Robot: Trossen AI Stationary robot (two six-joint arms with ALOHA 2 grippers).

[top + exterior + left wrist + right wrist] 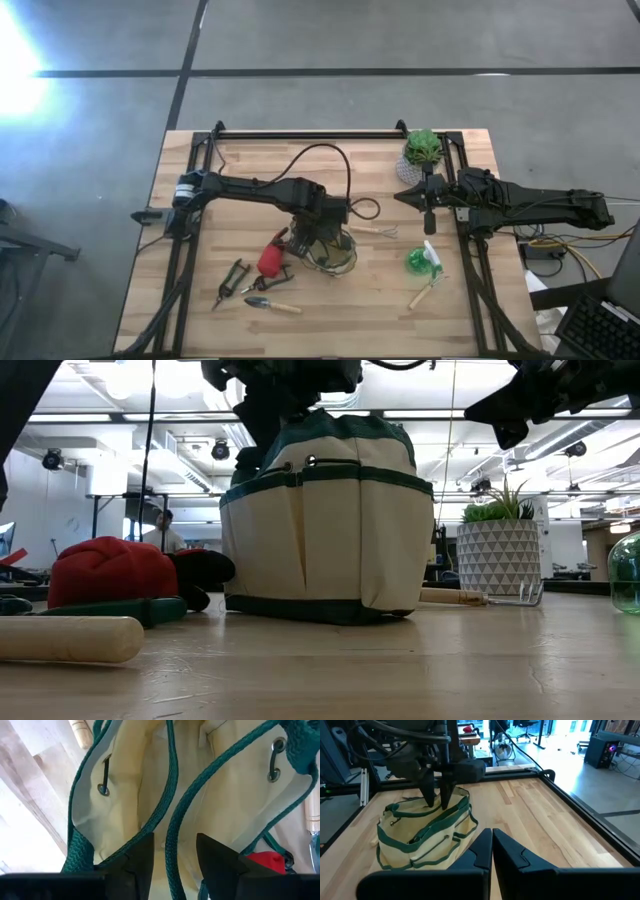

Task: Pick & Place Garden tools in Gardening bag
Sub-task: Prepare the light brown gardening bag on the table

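Gardening bag (150,795) interior hidden beneath left end effector (173,851).

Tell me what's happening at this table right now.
The left claw hangs open over the mouth of the gardening bag, its fingers either side of a green handle strap, holding nothing visible. Tools lie on the table: pruners, a trowel, a red-and-black piece and a green spray bottle. The right claw waits shut near the potted plant.

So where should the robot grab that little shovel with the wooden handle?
Probably by the wooden handle of the trowel, coming straight down from above. It lies flat on the table, and the straight, bare handle offers two sides for the fingers to close across.
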